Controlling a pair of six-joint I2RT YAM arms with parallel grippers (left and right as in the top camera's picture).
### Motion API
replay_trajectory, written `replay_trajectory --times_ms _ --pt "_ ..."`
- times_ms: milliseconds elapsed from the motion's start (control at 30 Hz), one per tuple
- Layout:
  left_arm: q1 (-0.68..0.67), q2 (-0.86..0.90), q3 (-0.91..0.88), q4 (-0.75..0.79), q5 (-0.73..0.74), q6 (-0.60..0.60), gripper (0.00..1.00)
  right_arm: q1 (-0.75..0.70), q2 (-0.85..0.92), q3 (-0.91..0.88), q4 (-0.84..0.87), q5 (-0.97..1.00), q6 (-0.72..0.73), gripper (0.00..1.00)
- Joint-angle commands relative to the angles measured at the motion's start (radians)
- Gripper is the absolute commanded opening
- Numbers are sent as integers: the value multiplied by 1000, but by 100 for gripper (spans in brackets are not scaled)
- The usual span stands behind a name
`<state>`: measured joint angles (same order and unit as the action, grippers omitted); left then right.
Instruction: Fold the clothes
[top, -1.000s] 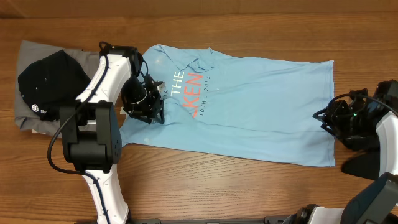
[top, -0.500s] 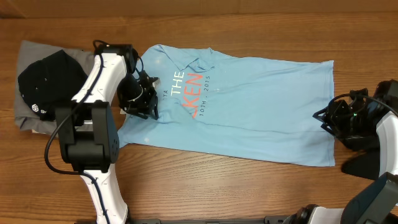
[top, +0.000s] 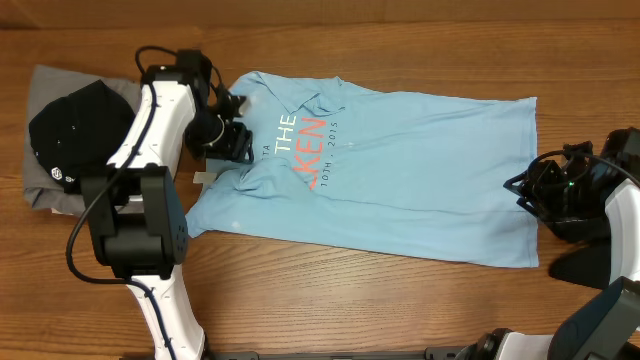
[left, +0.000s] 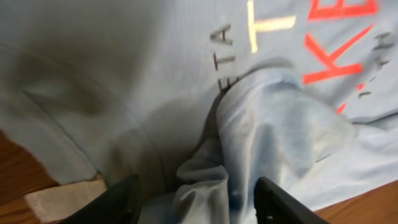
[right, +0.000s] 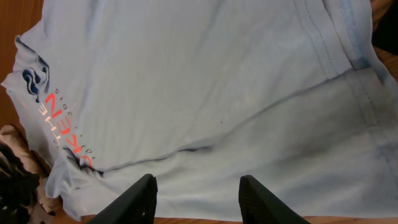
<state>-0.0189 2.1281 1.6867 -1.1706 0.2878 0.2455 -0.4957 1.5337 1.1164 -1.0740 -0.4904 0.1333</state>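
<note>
overhead, left arm (top: 150, 130) stretched over t-shirt (top: 420, 170), left end effector (top: 238, 140) straddling bunched cloth

Items counted: one wooden table (top: 330, 300); one light-blue T-shirt (top: 420, 190); one grey garment (top: 55, 78); one black garment (top: 85, 125); one small beige cloth piece (top: 203, 178). Two robot arms: left arm (top: 152, 125), right arm (top: 622, 215). Two grippers: left gripper (top: 236, 140), right gripper (top: 524, 188).

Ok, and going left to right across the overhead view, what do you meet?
A grey garment with a black garment lying on it → left gripper, over the shirt's left end → light-blue T-shirt → right gripper, at the shirt's right edge.
</note>
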Motion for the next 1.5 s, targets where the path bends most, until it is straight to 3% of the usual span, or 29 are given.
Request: replay_trajectory --times_ms 0,233,267,700,733,767,800,900,1033,1200,1367,1467 --pt "-3 -17 -33 5 1 28 54 5 -15 16 2 1 -7 47" --pt "-2 -17 -33 6 2 28 5 5 -15 16 0 0 -7 47" --pt "-2 -17 -32 5 1 29 4 5 -15 16 -2 0 -7 47" --pt "71 -17 135 53 1 -41 4 5 -15 16 -2 1 -7 47" --pt "71 -17 134 54 1 -41 11 5 -15 16 -2 1 -7 47" --pt "71 -16 131 53 0 -40 30 5 -15 16 -2 1 -7 47" --pt "71 -16 129 50 -2 -40 41 5 -15 16 -2 1 -7 47" --pt "71 -16 128 35 -21 -40 61 5 -15 16 -1 1 -7 47" --pt "71 -16 128 18 -23 -44 63 5 -15 16 -1 1 -7 47" --pt "64 -16 128 4 77 -43 62 5 -15 16 0 1 -7 47" --pt "48 -14 127 31 -13 -43 60 5 -15 16 1 1 -7 47" --pt "40 -6 119 77 6 -44 49 5 -15 16 2 1 -7 47"
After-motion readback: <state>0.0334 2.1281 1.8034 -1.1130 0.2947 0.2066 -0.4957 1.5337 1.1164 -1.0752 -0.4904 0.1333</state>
